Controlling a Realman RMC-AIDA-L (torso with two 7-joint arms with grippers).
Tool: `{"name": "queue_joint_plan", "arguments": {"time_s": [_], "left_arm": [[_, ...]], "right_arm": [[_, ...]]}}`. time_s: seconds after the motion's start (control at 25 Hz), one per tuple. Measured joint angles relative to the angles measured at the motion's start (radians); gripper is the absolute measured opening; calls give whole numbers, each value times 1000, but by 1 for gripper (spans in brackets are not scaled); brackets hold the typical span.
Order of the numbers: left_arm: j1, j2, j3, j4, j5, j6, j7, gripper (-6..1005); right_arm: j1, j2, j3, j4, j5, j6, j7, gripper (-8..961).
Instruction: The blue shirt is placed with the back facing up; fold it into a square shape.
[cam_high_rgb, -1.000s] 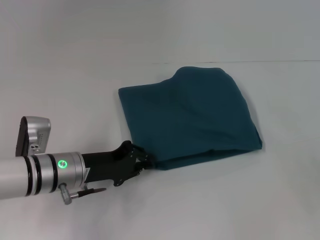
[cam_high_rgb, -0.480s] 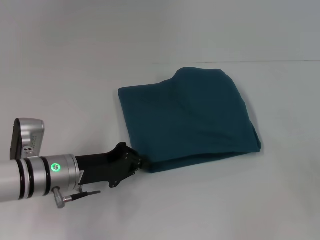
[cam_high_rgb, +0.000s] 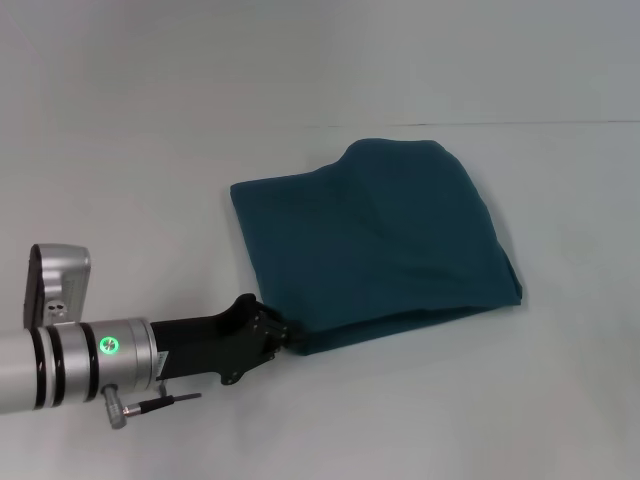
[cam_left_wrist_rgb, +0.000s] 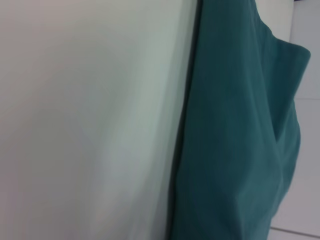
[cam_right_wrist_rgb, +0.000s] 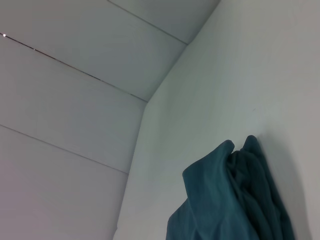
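Note:
The blue shirt (cam_high_rgb: 380, 240) lies folded into a rough rectangle right of the table's middle, plain side up, with a diagonal crease and a rounded far corner. My left gripper (cam_high_rgb: 290, 337) reaches in from the lower left and is shut on the shirt's near-left corner, its fingertips tucked at the cloth's edge. The left wrist view shows the shirt (cam_left_wrist_rgb: 240, 125) close up beside bare table. In the right wrist view a bunched edge of the shirt (cam_right_wrist_rgb: 230, 200) shows from afar. The right arm is out of the head view.
The white table (cam_high_rgb: 150, 150) spreads around the shirt on all sides, with its far edge meeting a pale wall (cam_high_rgb: 320, 50). Nothing else lies on it.
My left gripper drew back to the left, then shifted slightly toward the near edge. The shirt's near-left corner followed it and the left edge slid a little leftward.

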Motion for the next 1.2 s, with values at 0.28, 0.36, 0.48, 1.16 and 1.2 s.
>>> {"name": "queue_joint_plan", "arguments": {"time_s": [0.28, 0.36, 0.48, 1.16, 1.2], "left_arm": [[18, 14, -10, 29, -3, 86, 37, 130], [44, 19, -27, 44, -2, 92, 9, 169], [73, 12, -56, 60, -3, 85, -1, 228], [13, 1, -8, -3, 0, -40, -3, 897], [8, 1, -8, -8, 0, -46, -4, 934]], "right_arm": [[-1, 1, -1, 4, -1, -3, -6, 825], [-3, 1, 0, 4, -1, -4, -11, 825], [-3, 1, 0, 5, 0, -5, -13, 824], [-5, 1, 0, 7, 0, -11, -15, 825], [-5, 1, 0, 7, 0, -11, -15, 825]]}}
